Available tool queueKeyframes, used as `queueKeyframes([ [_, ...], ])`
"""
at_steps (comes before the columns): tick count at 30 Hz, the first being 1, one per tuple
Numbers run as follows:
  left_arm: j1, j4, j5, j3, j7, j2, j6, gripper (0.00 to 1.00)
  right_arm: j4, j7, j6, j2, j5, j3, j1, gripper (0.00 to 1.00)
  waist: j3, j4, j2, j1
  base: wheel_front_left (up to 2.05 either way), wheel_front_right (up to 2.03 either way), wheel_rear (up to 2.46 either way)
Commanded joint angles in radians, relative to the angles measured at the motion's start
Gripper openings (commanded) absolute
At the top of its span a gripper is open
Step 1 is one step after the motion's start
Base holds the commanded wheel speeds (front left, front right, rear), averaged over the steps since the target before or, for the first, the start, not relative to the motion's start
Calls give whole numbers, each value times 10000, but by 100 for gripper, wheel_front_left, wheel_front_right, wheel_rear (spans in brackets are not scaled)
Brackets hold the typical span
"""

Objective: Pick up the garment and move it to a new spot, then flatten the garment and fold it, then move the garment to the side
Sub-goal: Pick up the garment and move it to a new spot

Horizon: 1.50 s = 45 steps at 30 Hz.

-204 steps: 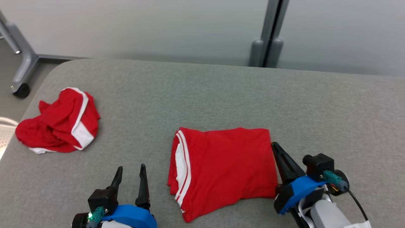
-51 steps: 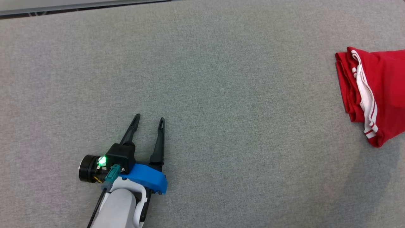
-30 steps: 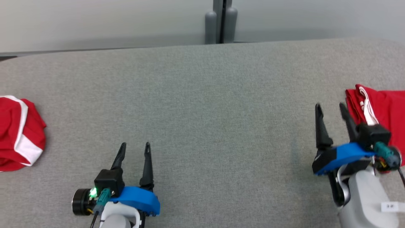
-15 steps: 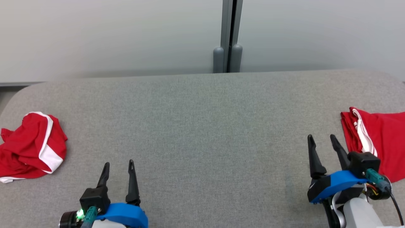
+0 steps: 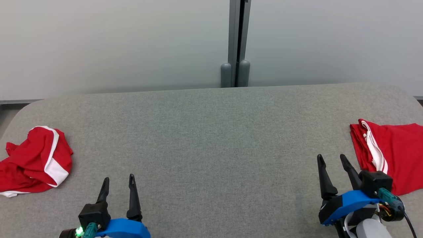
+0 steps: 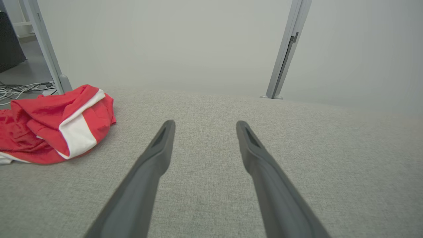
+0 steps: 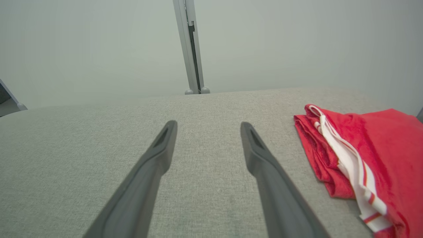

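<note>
Left end effector (image 5: 118, 177) hangs low over the grey tabletop (image 5: 211, 132) near its front edge, its two dark fingers apart and pointing at the far wall, with nothing between them but bare surface. Right end effector (image 5: 330, 156) is posed the same way further along that edge, fingers spread and empty. No fingertip touches the surface.

A folded garment (image 5: 396, 155), red, lies flat on the tabletop just to the right of the right end effector. Its folded edge, with white stripes running along it, faces the fingers. In the right wrist view the right end effector (image 7: 209, 123) has a strip of bare tabletop between its right finger and the folded garment (image 7: 380, 145), so the two are near but apart. The cloth reaches from beside the fingertips back alongside the finger.

A crumpled garment (image 5: 29, 165), red with a white band, sits in a loose heap to the left of the left end effector and slightly ahead of its tips, close to the tabletop's left end. In the left wrist view the left end effector (image 6: 205, 123) is well clear of the crumpled garment (image 6: 43, 125), which lies off to the left of the left finger.

A grey post (image 5: 235, 43) stands against the wall beyond the far edge, between the two end effectors.
</note>
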Motion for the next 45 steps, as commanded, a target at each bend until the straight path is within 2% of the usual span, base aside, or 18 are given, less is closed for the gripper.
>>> queueKeyframes([
  [1, 79, -31, 49, 27, 2, 2, -44, 100, 20, -52, 1, -28, 71, 1, 180, 100, 25, 47, 2, 1, 0, 0, 0],
  [5, 2, -20, 46, 13, 1, 4, -40, 100, -4, -51, 1, -25, 44, 67, 176, 100, 144, 308, 2, 1, 0, 0, 0],
  [9, -131, -5, 30, 60, 2, 2, -39, 100, 34, -52, 1, -26, 161, 235, 187, 100, 321, 869, 2, 1, 0, 0, 0],
  [18, -16, 18, 113, 220, 1, -5, -41, 100, 5, -52, 1, -28, 277, 407, 304, 100, 545, 2886, 2, 1, 0, 0, 0],
  [28, 407, -30, 347, 764, 2, -2, -111, 100, 101, -52, 1, -35, 555, 705, 452, 100, 327, 5056, 2, 1, 0, 0, 0],
  [36, 701, -142, 182, 1114, 2, 4, -47, 100, 174, -52, 1, -32, 605, 999, 295, 100, 314, 5289, 2, 1, 0, 0, 0],
  [39, 560, -16, 70, 1155, 2, -1, -151, 100, 120, -52, 1, -35, 493, 1039, 227, 100, 408, 5270, 2, 1, 0, 0, 0],
  [45, -139, 196, -91, 1548, 2, 1, -158, 100, -145, -52, 1, -36, 161, 1198, -72, 100, 1154, 4729, 2, 1, 0, 0, 0],
])
